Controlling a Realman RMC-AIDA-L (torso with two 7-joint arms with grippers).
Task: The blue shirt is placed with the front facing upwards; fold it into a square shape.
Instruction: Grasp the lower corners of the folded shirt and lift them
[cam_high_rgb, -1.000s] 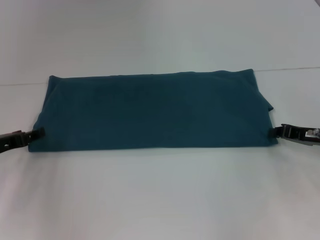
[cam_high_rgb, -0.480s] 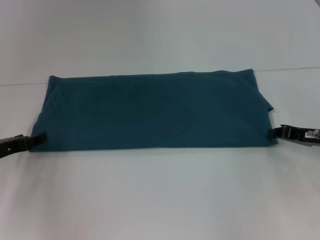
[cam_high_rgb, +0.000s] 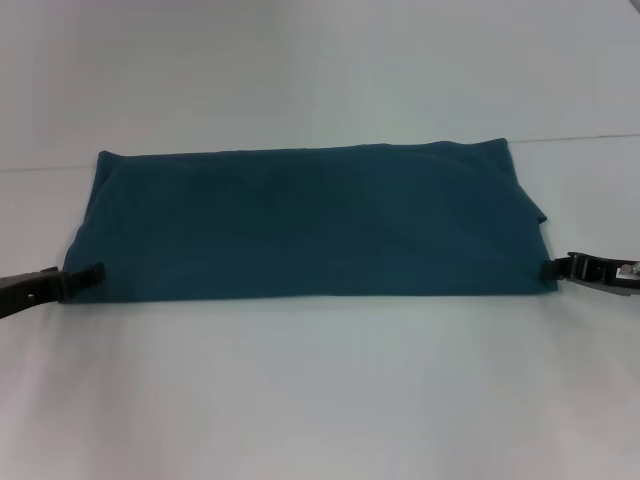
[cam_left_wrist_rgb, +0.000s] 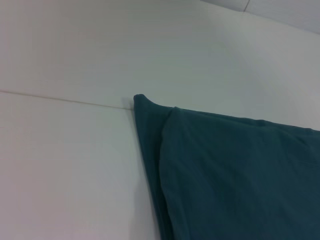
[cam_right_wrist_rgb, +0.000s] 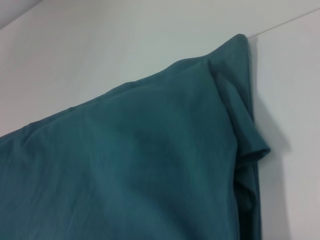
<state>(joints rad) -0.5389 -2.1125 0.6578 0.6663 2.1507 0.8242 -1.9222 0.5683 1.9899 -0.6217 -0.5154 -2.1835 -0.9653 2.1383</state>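
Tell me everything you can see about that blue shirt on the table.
The blue shirt is dark teal, soft-looking cloth, folded into a long flat band lying across the white table. Only plain fabric faces up; no print shows. The wrist views show stacked layers at both ends, and a small flap sticks out at its right end. The left gripper is at its near left corner, the right gripper at its near right corner; whether either pinches the cloth is unclear.

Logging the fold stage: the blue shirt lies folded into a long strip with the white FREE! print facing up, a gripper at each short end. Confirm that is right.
Not quite. The blue shirt is a long folded strip with the left gripper and right gripper at its short ends, but no print shows: the head view shows only plain teal fabric on top.
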